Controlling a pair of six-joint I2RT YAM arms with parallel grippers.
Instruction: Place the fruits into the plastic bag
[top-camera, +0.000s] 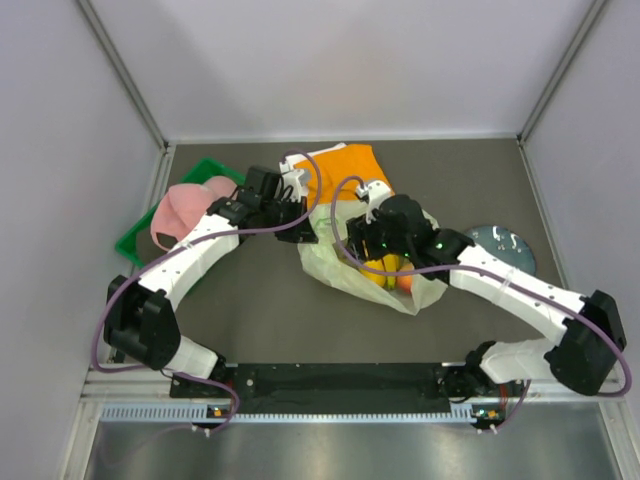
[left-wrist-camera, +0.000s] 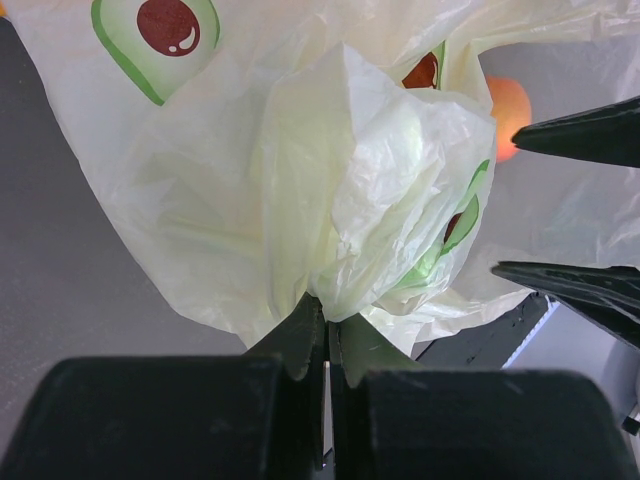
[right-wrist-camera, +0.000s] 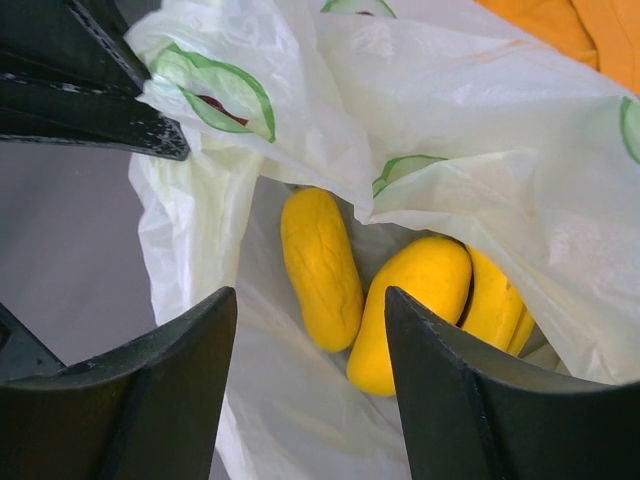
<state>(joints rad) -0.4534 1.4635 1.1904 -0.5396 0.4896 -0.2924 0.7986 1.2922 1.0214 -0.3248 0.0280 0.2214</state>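
Observation:
The pale green plastic bag (top-camera: 335, 262) with avocado prints lies mid-table with its mouth open toward the right. Yellow fruits (top-camera: 383, 266) lie inside it beside an orange fruit (top-camera: 405, 283). My left gripper (top-camera: 300, 226) is shut on a bunched fold of the bag (left-wrist-camera: 330, 180), pinched at its tips (left-wrist-camera: 328, 325). My right gripper (top-camera: 366, 242) hovers open over the bag's mouth. In the right wrist view its open jaws (right-wrist-camera: 308, 300) frame rounded yellow fruits resting on the bag's plastic (right-wrist-camera: 480, 150); nothing is gripped.
An orange cloth (top-camera: 345, 170) lies behind the bag. A green tray (top-camera: 130, 245) with a pink cap (top-camera: 185, 208) on it sits at the left. A blue-grey plate (top-camera: 503, 245) lies at the right. Walls enclose the table on three sides.

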